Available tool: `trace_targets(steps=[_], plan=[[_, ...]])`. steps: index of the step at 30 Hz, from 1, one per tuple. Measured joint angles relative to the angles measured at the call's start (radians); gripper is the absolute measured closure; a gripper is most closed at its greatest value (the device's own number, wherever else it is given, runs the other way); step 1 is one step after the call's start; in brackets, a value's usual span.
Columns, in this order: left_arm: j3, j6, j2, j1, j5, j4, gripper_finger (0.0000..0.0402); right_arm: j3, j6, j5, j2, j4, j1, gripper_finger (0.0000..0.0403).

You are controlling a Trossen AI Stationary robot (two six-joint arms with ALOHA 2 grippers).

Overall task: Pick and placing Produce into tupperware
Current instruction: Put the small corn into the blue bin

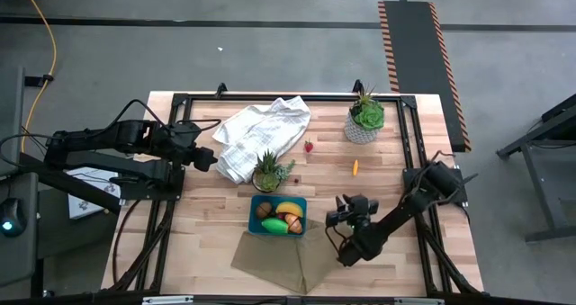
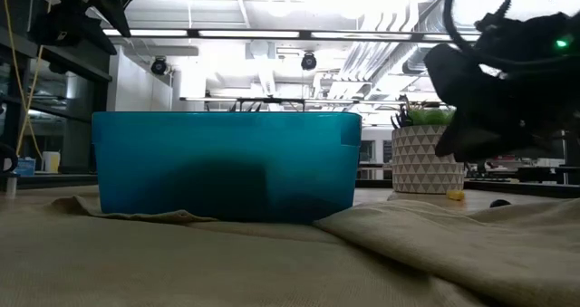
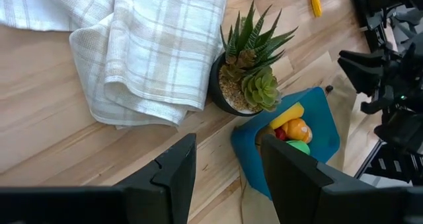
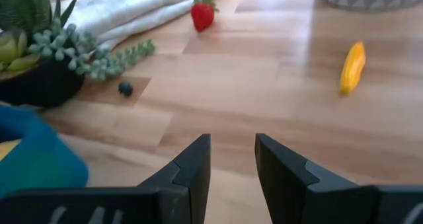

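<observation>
In the low view the tub [image 2: 225, 167] fills the middle and its wall hides everything inside it; the tan cloth [image 2: 272, 262] is bunched against its base, and a dark blurred arm covers part of the patterned pot [image 2: 419, 160] behind it. From above, the tub [image 1: 255, 217] sits on the table [image 1: 396, 152], with the cloth [image 1: 279, 260] under its near edge, holding a banana [image 1: 288, 208], a brown kiwi [image 1: 263, 210], and orange and green pieces too crowded to tell apart. Beyond the tub lie a strawberry [image 4: 203, 15], a small dark berry [image 4: 125, 88] beside the plant [image 4: 39, 59], and a yellow-orange piece [image 4: 351, 67] whose kind is hard to make out. The white towel [image 1: 261, 134] lies behind the plant. The right gripper [image 4: 231, 161] hangs just right of the tub, fingers slightly spread and holding nothing. The left gripper [image 3: 225, 168] hovers left of the towel, fingers likewise apart and empty. No writing or labels can be read anywhere.
</observation>
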Motion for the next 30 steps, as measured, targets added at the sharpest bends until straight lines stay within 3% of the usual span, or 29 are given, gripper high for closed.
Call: trace_targets(steps=[8, 15, 30], plan=[[0.000, 0.000, 0.000, 0.000, 0.000, 0.001, 0.0245, -0.043, -0.031, 0.004, -0.047, -0.032, -0.041, 0.0295], [0.000, -0.001, 0.000, 0.000, -0.001, 0.004, 0.0245, -0.174, -0.035, -0.010, -0.126, 0.109, -0.049, 0.0295], [0.000, -0.001, 0.000, 0.000, -0.027, 0.005, 0.0245, -0.220, -0.157, -0.197, -0.298, 0.088, -0.191, 0.0295]])
